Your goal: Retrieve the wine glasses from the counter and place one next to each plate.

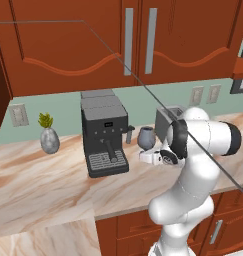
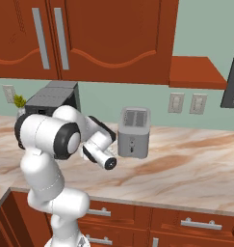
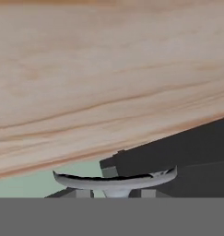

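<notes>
1. Fingers (image 1: 149, 152) sit low at the wine glass (image 1: 146, 137) and hold it, but how far apart they stand I cannot tell.
2. Marbled worktop (image 1: 48, 175) runs under red-brown wall cabinets (image 1: 73, 40).
3. Dark coffee machine (image 1: 105, 132) stands just left of the glass.
4. Silver toaster (image 2: 134, 131) stands just right of it.
5. Speckled vase (image 1: 49, 139) stands far left.
6. Wine glass is held upright above the worktop, between machine and toaster.

smoky grey-blue translucent wine glass (image 1: 146, 137) | beige-pink marbled worktop (image 1: 53, 182) with tan veins | dark grey boxy coffee machine (image 1: 105, 134) | silver metal toaster (image 2: 134, 131) with dark slots | grey speckled vase (image 1: 50, 140) with green plant | red-brown wooden cabinets (image 1: 68, 45), silver handles | pale green wall (image 2: 205, 48)
</notes>
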